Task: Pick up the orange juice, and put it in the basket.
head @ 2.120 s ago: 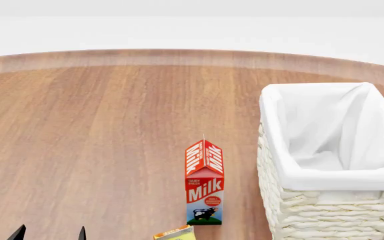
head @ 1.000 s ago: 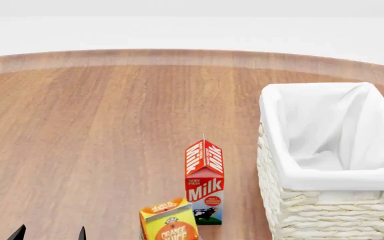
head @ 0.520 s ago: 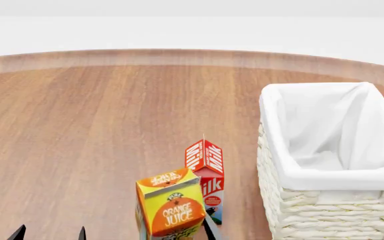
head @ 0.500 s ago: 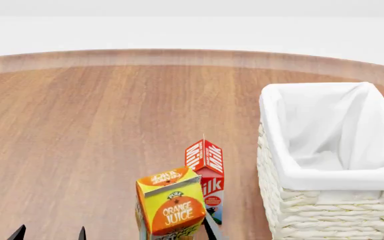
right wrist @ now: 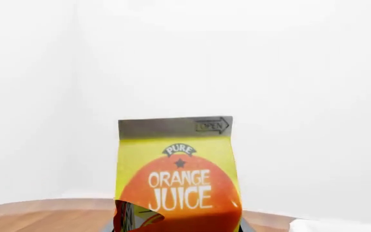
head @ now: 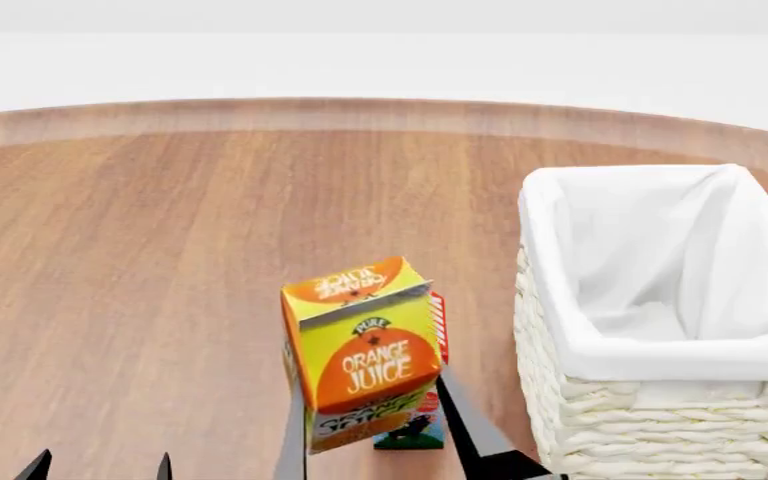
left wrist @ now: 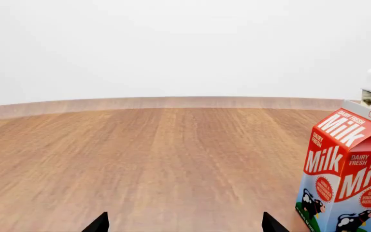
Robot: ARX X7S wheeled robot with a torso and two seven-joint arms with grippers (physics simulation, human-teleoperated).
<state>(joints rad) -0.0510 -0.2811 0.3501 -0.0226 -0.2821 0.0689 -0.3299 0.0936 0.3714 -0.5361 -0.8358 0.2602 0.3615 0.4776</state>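
Two cartons, one basket. Orange juice (head: 364,355) clamped in right gripper (head: 373,440), lifted near table's (head: 157,250) front edge, masking the milk carton (head: 438,330). Basket (head: 651,400) at right edge. Left gripper (head: 97,467) spread, empty

The worktop (head: 157,260) was a broad surface of warm brown wood with the grain running away from the head camera, and its far edge (head: 357,112) curved in an arc finished by a paler band. Behind that edge the surroundings were a plain white, featureless backdrop (left wrist: 172,48), with no visible furniture or openings; in the right wrist view a faint vertical seam (right wrist: 77,96) showed where two white wall planes met. Lighting was even and diffuse, giving a soft sheen on the wood and no hard shadows.
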